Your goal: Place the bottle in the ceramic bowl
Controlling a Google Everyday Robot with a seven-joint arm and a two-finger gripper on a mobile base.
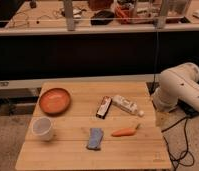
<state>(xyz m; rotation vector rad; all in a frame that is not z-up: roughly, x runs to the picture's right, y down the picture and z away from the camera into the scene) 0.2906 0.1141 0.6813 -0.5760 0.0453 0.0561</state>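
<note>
The orange bowl [55,101] sits near the back left corner of the worktop [68,150]; the white bottle [127,105] lies toward the right edge, beside a dark bar [104,106]. The gripper [162,116] hangs by the right edge, jaws wide and empty, and I think it should close across the middle of the bottle.

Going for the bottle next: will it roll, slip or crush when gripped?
The bottle lies on its side, round-bodied, so a sideways nudge would likely roll it. It looks like small smooth plastic: probably light, maybe slippery, and it may give slightly. The tool hangs open beside the right edge of the table, empty.
</note>
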